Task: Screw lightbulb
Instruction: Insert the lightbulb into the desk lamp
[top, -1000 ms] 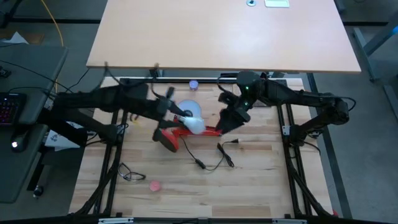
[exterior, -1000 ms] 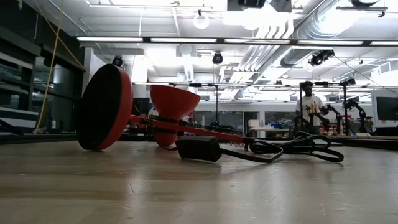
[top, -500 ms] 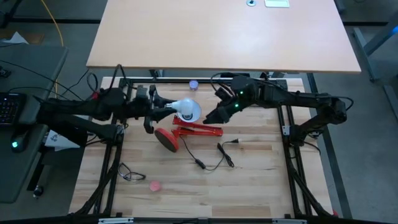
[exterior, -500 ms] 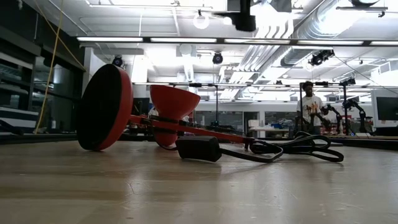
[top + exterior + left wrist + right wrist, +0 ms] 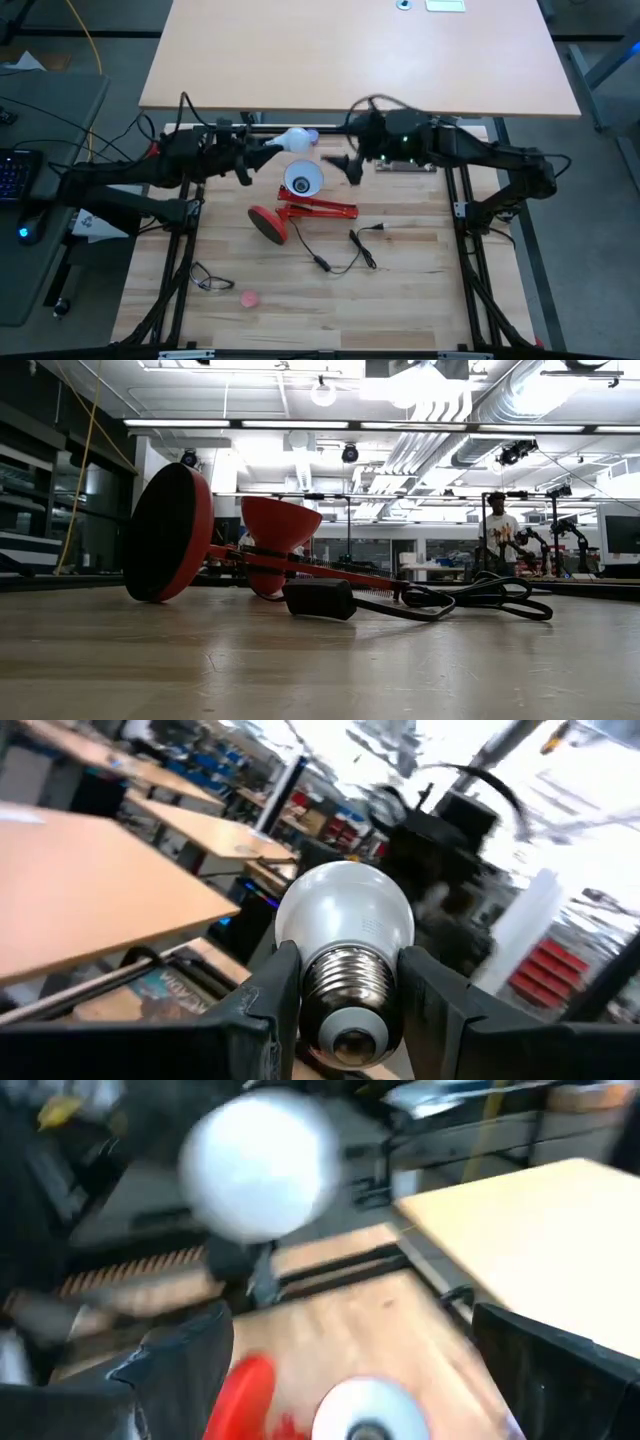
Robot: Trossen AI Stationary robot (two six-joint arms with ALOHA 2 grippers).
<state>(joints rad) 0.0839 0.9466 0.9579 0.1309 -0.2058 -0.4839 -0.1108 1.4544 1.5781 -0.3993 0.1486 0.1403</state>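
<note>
The lightbulb (image 5: pixel 296 141), frosted white with a metal screw base, is held in the air by my left gripper (image 5: pixel 275 147) near the table's far edge. It also shows in the left wrist view (image 5: pixel 345 915) and, blurred, in the right wrist view (image 5: pixel 260 1170). The red lamp lies on its side: its round base (image 5: pixel 268 223) and red arm (image 5: pixel 322 210) are on the table, and its white-lined shade (image 5: pixel 302 180) opens upward. My right gripper (image 5: pixel 345 165) is open and empty, to the right of the shade and facing the bulb. My left gripper pinches the bulb's metal screw base (image 5: pixel 345 982) between its two fingers (image 5: pixel 268 995). The fingers come roughly level from the table's left. The glass globe (image 5: pixel 345 915) sticks out past the fingertips toward the right arm. The bulb is lifted clear of the table and the lamp.
The lamp's black cord and plug (image 5: pixel 340 250) trail toward the near edge. A pink round thing (image 5: pixel 248 297) and a thin black cable (image 5: pixel 205 278) lie near the front left. A lavender round thing (image 5: pixel 312 133) peeks out behind the bulb. A large tabletop (image 5: pixel 360 50) stands beyond.
My left gripper has carried the bulb up and toward the far edge, away from the lamp's shade and arm. My right gripper has also gone up and toward the far edge, away from the lamp. The lamp has stayed where it lay.
</note>
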